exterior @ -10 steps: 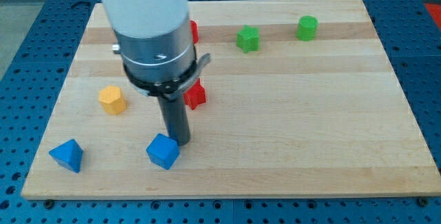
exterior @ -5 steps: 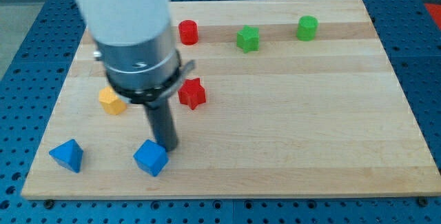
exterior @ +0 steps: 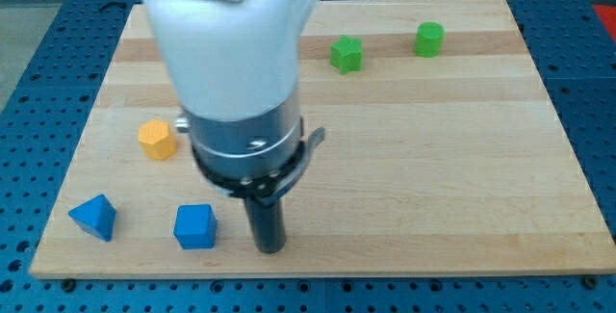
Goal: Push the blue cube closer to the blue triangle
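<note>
blue cube (exterior: 195, 226) just left of tool tip (exterior: 269, 247), apart.

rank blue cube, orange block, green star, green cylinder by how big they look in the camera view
1. blue cube
2. orange block
3. green star and green cylinder, about alike

The cube sits nearest the view's bottom, so nearness may inflate it.

You see my tip (exterior: 269, 248) on the counter (exterior: 433, 178), just right of the blue cube (exterior: 195, 226); blue triangle (exterior: 94, 217) beyond.

Bulky white and silver arm reaching down from the view's top, ending in upright dark rod, my tip (exterior: 269, 249) resting low, left of centre.
</note>
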`<action>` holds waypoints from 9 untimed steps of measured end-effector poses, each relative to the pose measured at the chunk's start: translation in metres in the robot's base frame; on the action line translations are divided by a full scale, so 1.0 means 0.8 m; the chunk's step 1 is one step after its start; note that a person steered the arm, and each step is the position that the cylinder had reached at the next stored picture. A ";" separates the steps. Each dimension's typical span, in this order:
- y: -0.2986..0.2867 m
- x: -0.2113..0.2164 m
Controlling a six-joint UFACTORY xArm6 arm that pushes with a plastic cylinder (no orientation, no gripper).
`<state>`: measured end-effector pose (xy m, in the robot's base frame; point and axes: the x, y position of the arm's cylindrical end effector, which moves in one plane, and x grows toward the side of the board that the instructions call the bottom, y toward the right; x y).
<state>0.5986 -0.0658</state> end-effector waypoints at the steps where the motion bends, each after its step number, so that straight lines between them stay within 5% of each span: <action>1: -0.043 -0.009; 4: -0.145 -0.023; 9: -0.171 -0.024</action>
<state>0.5795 -0.2024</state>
